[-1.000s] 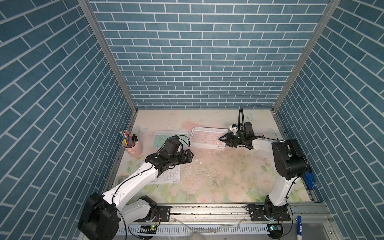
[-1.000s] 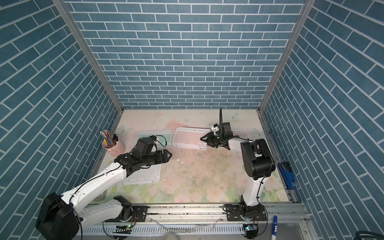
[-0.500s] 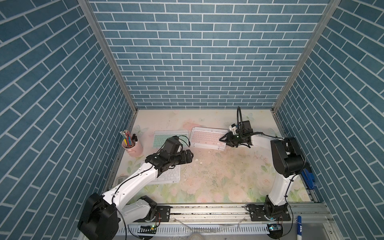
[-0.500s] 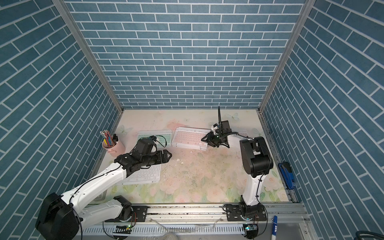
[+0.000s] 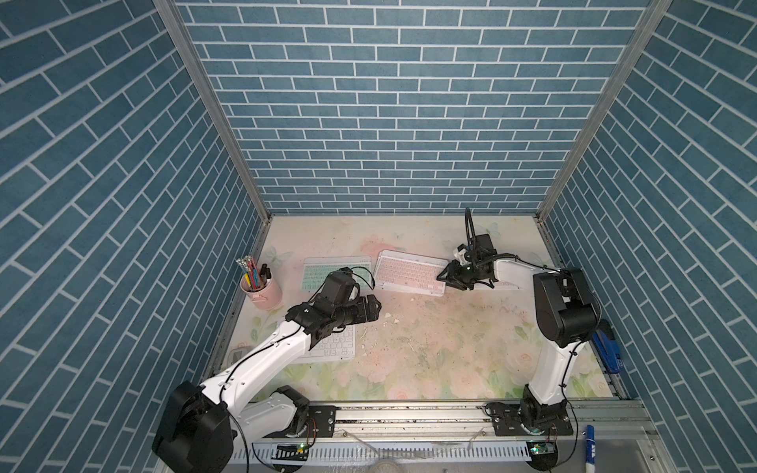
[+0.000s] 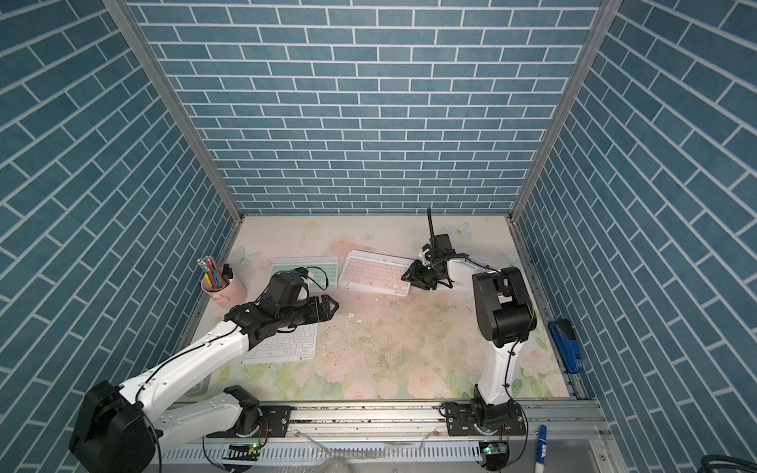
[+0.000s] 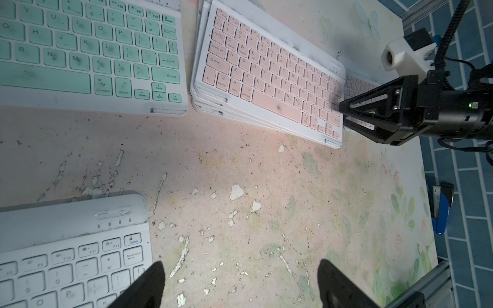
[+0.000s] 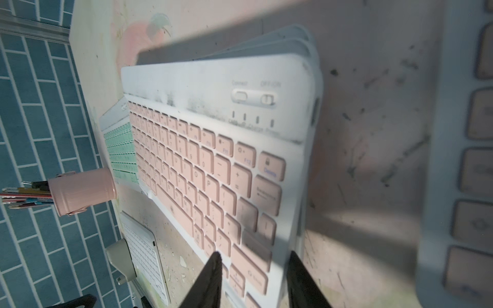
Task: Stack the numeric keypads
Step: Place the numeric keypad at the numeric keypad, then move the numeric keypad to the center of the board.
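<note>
On table [image 5: 430, 348], three stacked keypads [image 5: 409, 274], three single; left jaws released, right jaws unclear.

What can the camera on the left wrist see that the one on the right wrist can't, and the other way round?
Only the left wrist camera shows the blue stapler beside the table and the left claw, open over bare tabletop. Only the right wrist camera shows the pink pencil cup. Both show the pile of pink keyboards, the green keyboard, the white keyboard and the right claw at the pile's edge, though the right wrist camera catches just its two fingertips.
</note>
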You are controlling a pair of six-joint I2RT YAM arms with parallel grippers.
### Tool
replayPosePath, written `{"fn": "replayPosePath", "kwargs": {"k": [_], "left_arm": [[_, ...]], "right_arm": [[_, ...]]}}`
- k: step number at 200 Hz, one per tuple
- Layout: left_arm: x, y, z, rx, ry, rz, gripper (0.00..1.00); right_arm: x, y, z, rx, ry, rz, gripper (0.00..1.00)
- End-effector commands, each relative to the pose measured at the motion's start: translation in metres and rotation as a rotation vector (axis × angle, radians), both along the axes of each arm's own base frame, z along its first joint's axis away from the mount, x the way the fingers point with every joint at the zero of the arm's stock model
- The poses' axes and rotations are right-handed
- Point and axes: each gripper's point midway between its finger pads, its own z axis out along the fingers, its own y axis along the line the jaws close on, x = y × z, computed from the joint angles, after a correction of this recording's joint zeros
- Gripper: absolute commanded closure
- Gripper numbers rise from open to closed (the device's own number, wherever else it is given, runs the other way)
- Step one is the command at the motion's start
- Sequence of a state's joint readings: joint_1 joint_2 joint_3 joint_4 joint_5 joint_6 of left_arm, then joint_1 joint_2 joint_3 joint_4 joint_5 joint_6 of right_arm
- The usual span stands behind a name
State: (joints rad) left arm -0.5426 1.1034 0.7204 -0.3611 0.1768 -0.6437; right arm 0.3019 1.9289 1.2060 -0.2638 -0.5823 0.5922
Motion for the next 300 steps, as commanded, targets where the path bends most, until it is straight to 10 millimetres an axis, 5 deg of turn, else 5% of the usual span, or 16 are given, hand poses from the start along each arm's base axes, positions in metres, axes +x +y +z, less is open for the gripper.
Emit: {"fn": "replayPosePath", "kwargs": {"k": [1,45,109,166,249,300], "left_arm": [[-0.002,0.006,-0.003,0.007,-0.001,0.015,0.1],[-0.004,0.009,-0.001,0.016,-0.005,0.02,0.1],[-0.007,0.012,-0.005,0.057,-0.003,-0.001,0.1],[-0.005,0.008,-0.005,0.06,-0.003,-0.015,0.1],[-0.001,0.007,-0.006,0.072,-0.007,-0.017,0.1],[0.001,0.003,-0.011,0.067,0.004,-0.021,0.1]], "right_arm": [[0.005,-0.005,-0.001,-0.057,-0.02,0.023,0.59],[0.008,-0.02,0.007,-0.149,-0.056,0.013,0.59],[0.015,-0.09,0.021,-0.347,-0.124,-0.106,0.61],[0.041,-0.143,0.0,-0.467,-0.086,-0.191,0.63],[0.07,-0.159,-0.024,-0.536,-0.053,-0.195,0.65],[0.052,-0.16,-0.047,-0.552,0.017,-0.166,0.65]]}}
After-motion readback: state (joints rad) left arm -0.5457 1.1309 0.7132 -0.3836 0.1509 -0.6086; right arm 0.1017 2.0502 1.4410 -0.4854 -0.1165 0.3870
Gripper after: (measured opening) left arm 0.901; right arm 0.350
